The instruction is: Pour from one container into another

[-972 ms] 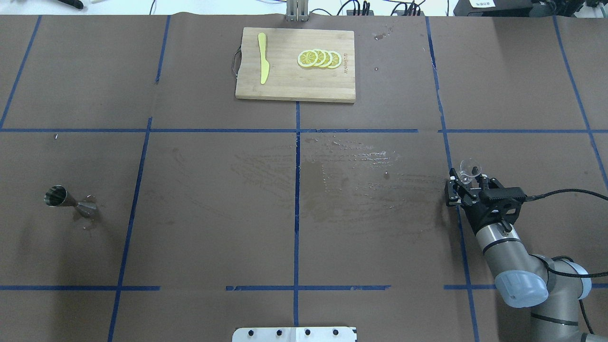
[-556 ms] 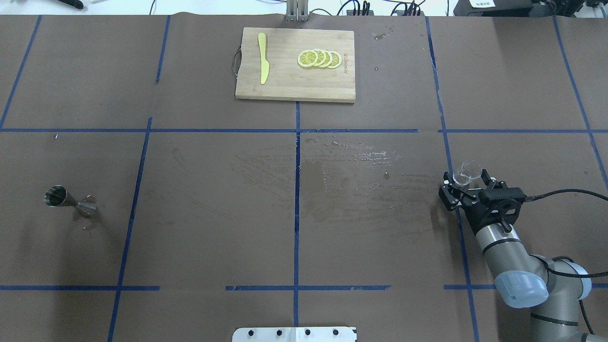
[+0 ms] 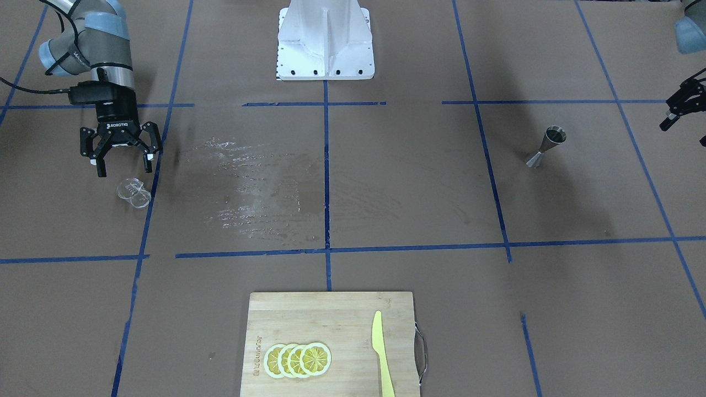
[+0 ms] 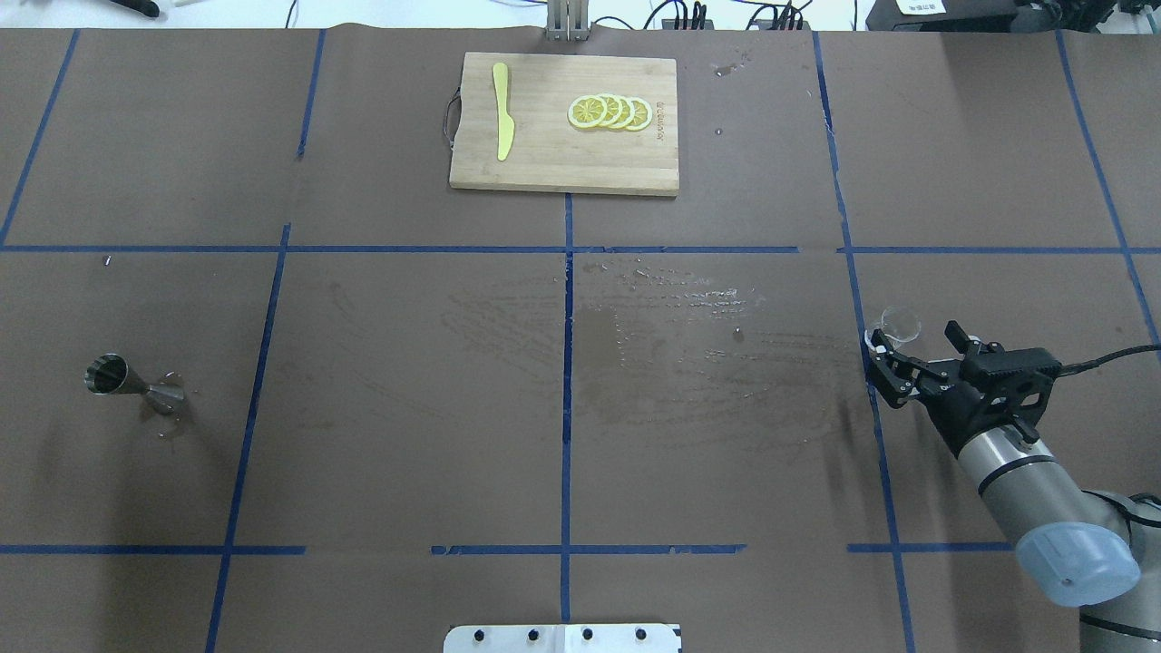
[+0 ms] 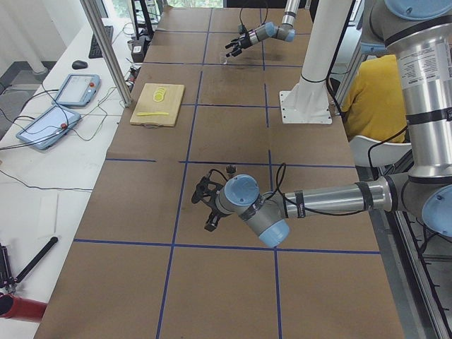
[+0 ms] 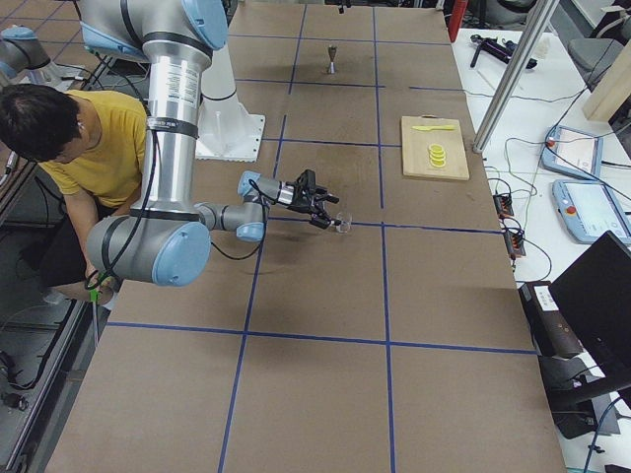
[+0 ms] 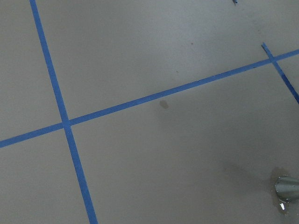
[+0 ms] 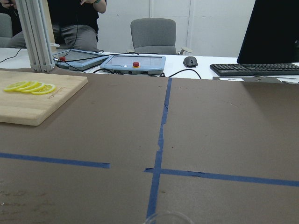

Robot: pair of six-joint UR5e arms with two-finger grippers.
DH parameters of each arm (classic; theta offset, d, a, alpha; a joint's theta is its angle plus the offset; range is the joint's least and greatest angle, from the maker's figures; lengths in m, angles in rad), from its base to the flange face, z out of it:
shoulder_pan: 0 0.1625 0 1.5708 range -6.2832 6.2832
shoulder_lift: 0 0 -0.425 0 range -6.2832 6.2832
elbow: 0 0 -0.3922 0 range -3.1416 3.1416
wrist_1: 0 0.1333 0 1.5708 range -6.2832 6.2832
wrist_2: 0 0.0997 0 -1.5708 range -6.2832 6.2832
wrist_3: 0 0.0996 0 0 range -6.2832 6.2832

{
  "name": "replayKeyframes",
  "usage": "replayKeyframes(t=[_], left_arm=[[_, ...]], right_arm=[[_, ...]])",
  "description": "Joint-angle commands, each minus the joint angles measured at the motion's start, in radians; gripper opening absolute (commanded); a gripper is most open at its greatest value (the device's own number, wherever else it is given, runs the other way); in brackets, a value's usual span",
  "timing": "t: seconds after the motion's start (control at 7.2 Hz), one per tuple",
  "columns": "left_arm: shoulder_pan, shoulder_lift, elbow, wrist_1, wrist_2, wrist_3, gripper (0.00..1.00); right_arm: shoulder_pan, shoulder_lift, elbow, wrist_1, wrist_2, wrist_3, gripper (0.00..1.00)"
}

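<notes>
The clear glass cup (image 4: 893, 326) stands free on the brown table beside a blue tape line; it also shows in the front view (image 3: 134, 193), and its rim (image 8: 168, 217) peeks in at the bottom of the right wrist view. My right gripper (image 4: 914, 345) is open just behind it, with nothing between its fingers (image 3: 124, 166). Far across the table stands the steel jigger (image 4: 127, 381), upright in a small puddle (image 3: 546, 146) (image 7: 286, 189). My left gripper (image 3: 684, 129) hangs open over the table, apart from the jigger.
A wooden cutting board (image 4: 544, 172) at the far middle carries lemon slices (image 4: 609, 112) and a yellow knife (image 4: 502, 111). Wet smears (image 4: 671, 336) cover the table's middle. A person in a yellow shirt (image 6: 99, 148) sits beside the robot's base.
The right gripper opened and let go of the glass cup. It then drew back and to the right. The cup stays on the table, and the jigger has not moved.
</notes>
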Motion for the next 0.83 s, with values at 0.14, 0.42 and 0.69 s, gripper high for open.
replayKeyframes(t=[0.14, 0.42, 0.69], left_arm=[[-0.001, 0.02, 0.005, -0.006, 0.003, 0.006, 1.0], [-0.006, 0.043, 0.011, -0.004, 0.087, 0.013, 1.0], [-0.021, 0.037, 0.022, 0.008, 0.084, 0.029, 1.0]], right_arm=[[0.196, -0.156, 0.153, 0.01, 0.369, -0.024, 1.0], [0.517, -0.152, 0.146, -0.005, 0.786, -0.201, 1.0], [0.843, -0.079, 0.112, -0.188, 1.13, -0.41, 1.0]])
